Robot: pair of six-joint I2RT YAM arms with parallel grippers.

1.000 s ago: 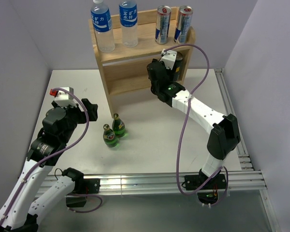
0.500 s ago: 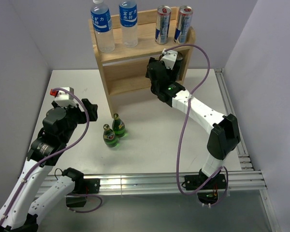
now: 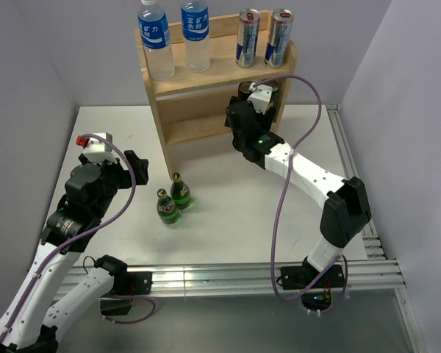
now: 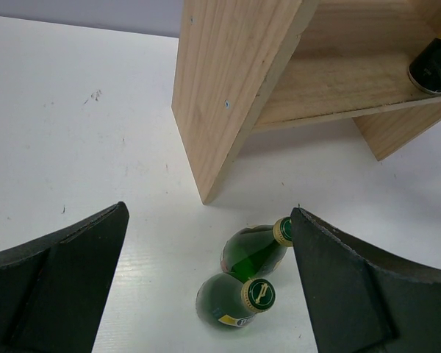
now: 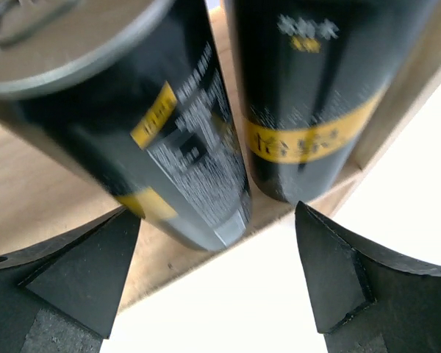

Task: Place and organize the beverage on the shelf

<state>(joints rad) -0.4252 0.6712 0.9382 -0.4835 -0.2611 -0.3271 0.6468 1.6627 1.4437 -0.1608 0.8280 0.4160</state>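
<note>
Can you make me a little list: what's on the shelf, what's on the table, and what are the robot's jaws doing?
top of shelf: two water bottles on the left, two silver cans on the right, all standing
lower board: two black cans at the right end
table: two green bottles standing side by side in front of the shelf
left jaws: open, empty, over the table beside the green bottles
right jaws: open, at the black cans, gripping nothing

The shelf's lower board is blocked at its right end by two black cans, its remaining length being unobstructed.
</note>
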